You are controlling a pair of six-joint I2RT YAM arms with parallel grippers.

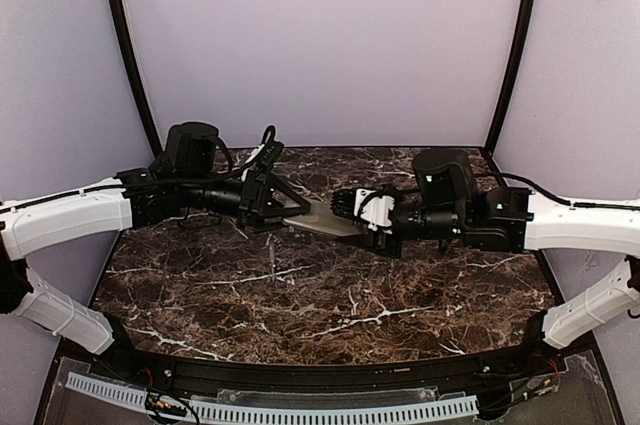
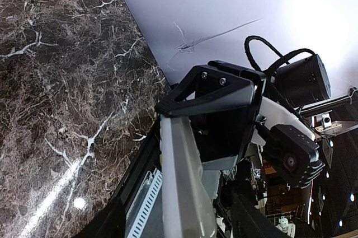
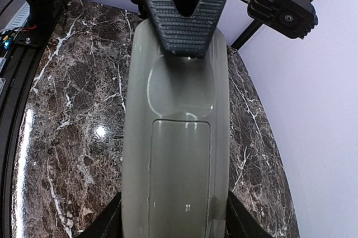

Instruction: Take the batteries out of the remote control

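Remote control (image 1: 322, 220) held in the air between both arms, grey back up, above the marble table (image 1: 300, 315).

The right gripper (image 1: 350, 210) is clamped half-open across the remote's near end, carrying it. The left gripper (image 1: 290, 207) has its ribbed finger (image 3: 187, 17) lying on the far end of the back; whether its jaws have bitten yet, I cannot tell. The battery cover (image 3: 179, 176) looks shut, so no batteries show. Risks: the smooth, curved shell could slip or twist out if the two arms pull unevenly, and a finger pressing on the cover could jam it instead of sliding it off.
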